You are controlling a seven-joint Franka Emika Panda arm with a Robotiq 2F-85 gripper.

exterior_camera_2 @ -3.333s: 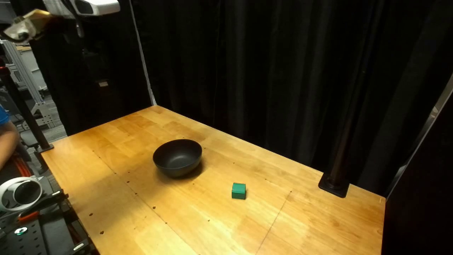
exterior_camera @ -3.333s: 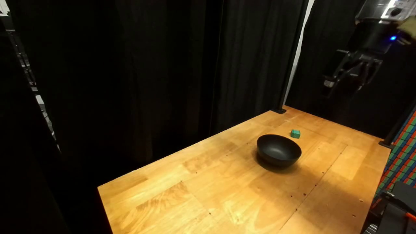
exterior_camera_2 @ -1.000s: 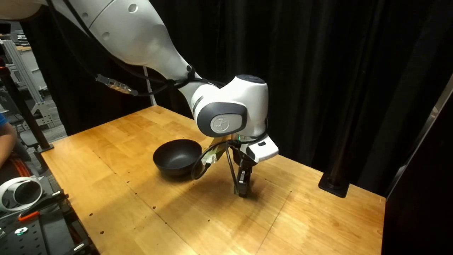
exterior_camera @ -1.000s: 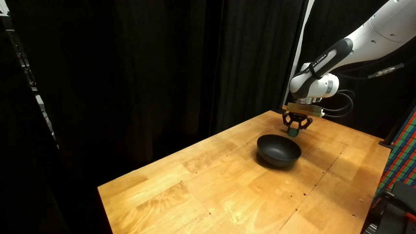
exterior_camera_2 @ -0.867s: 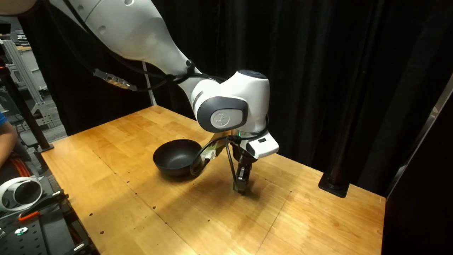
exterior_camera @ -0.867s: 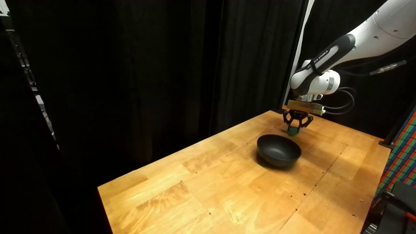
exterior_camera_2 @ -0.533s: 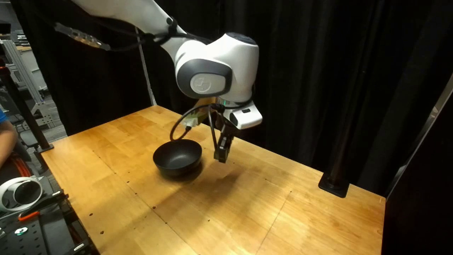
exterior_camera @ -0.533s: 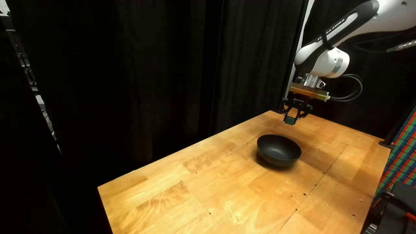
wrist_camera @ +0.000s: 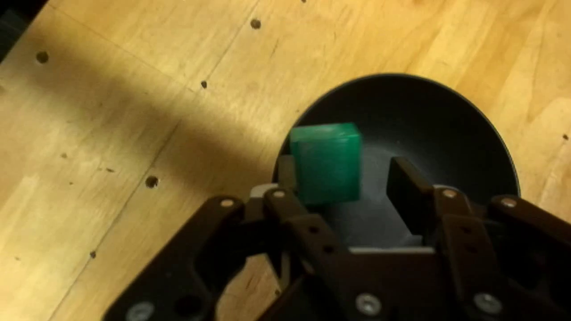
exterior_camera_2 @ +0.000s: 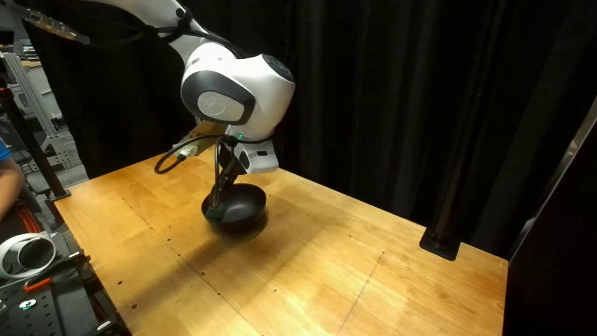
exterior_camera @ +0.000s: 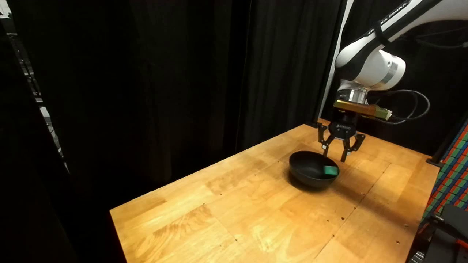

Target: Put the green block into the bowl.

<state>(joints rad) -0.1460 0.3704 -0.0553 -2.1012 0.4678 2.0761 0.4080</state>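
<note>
Both jaws are parted, the block (exterior_camera: 331, 170) just below them within the bowl (exterior_camera: 310, 171); straight up seems best next.

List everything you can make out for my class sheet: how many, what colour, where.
Table: one, light brown, all views
Bowl: one, black, on the table
Block: one, green, in or just over the bowl; unclear which
Curtains: count unclear, black, behind the table
Poles: at least two, black, table edges
Panel: one, multicoloured, right in an exterior view
Person: one, blue-sleeved, left in an exterior view
Ring: one, white, left in an exterior view
Equipment: count unclear, black and grey, left in an exterior view
Arm: one, white and black, over the table
Jaws: one pair, black, open above the block
</note>
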